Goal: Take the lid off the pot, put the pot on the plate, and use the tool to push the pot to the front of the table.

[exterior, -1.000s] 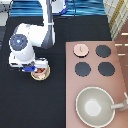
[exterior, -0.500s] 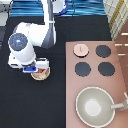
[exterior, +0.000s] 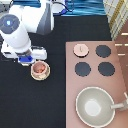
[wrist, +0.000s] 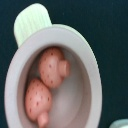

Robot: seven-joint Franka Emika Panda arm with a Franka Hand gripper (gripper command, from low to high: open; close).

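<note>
The small pink pot (exterior: pixel 40 69) stands uncovered on the black table (exterior: pixel 30 105), left of the stove. Up close, the pot (wrist: pixel 52 82) holds two reddish speckled pieces. A cream edge (exterior: pixel 34 75) rings its base; I cannot tell whether this is the plate. The pink lid (exterior: pixel 80 49) lies on the stove's upper-left burner. My gripper (exterior: pixel 33 60) hangs just above the pot, slightly toward the exterior view's top left. A pale ribbed piece (wrist: pixel 31 20) juts past the pot's rim; I cannot tell whether it is the tool.
A pinkish-brown stove panel (exterior: pixel 120 75) fills the exterior view's right side, with three bare black burners (exterior: pixel 104 51). The large grey sink (exterior: pixel 95 106) with its faucet sits at the bottom right. The white arm (exterior: pixel 30 22) covers the top left.
The hand has risen and opened wide over the pot. The pot and the lid stay where they were.
</note>
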